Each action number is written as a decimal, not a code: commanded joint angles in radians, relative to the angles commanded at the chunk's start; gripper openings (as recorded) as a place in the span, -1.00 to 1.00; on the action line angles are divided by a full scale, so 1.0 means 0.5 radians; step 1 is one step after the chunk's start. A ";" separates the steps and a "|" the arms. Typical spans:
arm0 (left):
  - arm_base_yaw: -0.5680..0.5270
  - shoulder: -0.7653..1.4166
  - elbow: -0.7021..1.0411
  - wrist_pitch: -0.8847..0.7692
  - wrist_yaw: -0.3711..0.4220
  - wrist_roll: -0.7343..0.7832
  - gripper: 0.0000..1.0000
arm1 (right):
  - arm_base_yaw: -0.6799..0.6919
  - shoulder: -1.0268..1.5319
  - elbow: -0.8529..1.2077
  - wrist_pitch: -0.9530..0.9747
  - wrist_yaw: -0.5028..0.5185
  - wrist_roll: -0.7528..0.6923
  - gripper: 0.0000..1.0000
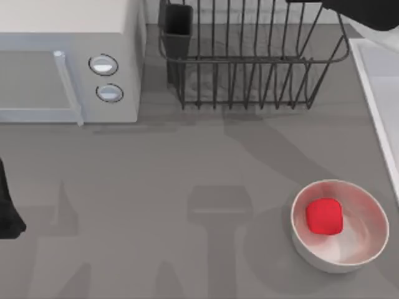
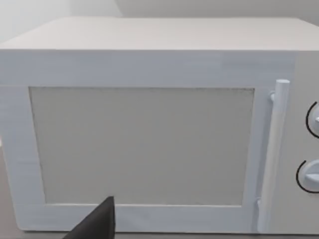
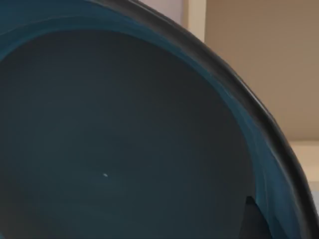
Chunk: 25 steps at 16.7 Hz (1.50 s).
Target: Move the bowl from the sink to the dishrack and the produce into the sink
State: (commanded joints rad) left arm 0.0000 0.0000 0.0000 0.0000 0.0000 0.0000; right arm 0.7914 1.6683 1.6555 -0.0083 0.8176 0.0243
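Observation:
The teal-blue bowl [image 3: 124, 149] is pressed close up in the right wrist view, tilted, with a beige wall behind its rim. One dark fingertip [image 3: 250, 220] of my right gripper lies on the bowl's inner wall, shut on its rim. My right arm [image 1: 368, 11] reaches in at the top right corner, between the black wire dishrack [image 1: 249, 62] and the sink [image 1: 373, 106] at the right edge. The red produce [image 1: 324, 217] lies in a white bowl [image 1: 368, 249] at the front right. My left arm [image 1: 7, 215] is parked at the left edge.
A white microwave [image 1: 68, 62] with two round knobs stands at the back left; the left wrist view faces its door [image 2: 144, 144]. The dishrack's dark utensil cup [image 1: 177, 25] is at its left corner. Bare grey table [image 1: 156, 199] spans the middle.

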 joint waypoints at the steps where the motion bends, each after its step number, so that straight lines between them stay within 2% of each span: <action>1: 0.000 0.000 0.000 0.000 0.000 0.000 1.00 | -0.001 0.003 -0.002 0.005 -0.001 0.000 -1.00; 5: 0.000 0.000 0.000 0.000 0.000 0.000 1.00 | -0.050 0.138 -0.091 0.223 -0.041 -0.003 -1.00; 14: 0.000 0.000 0.000 0.000 0.000 0.000 1.00 | -0.275 0.676 -0.561 1.275 -0.263 -0.008 -1.00; 17: 0.000 0.000 0.000 0.000 0.000 0.000 1.00 | -0.317 0.750 -0.642 1.413 -0.303 -0.013 -1.00; 21: 0.000 0.000 0.000 0.000 0.000 0.000 1.00 | -0.319 0.752 -0.645 1.418 -0.305 -0.013 -1.00; 25: 0.000 0.000 0.000 0.000 0.000 0.000 1.00 | -0.319 0.752 -0.645 1.418 -0.305 -0.013 -0.40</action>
State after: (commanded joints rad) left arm 0.0000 0.0000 0.0000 0.0000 0.0000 0.0000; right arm 0.6320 2.0445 1.3330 0.7008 0.6652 0.0178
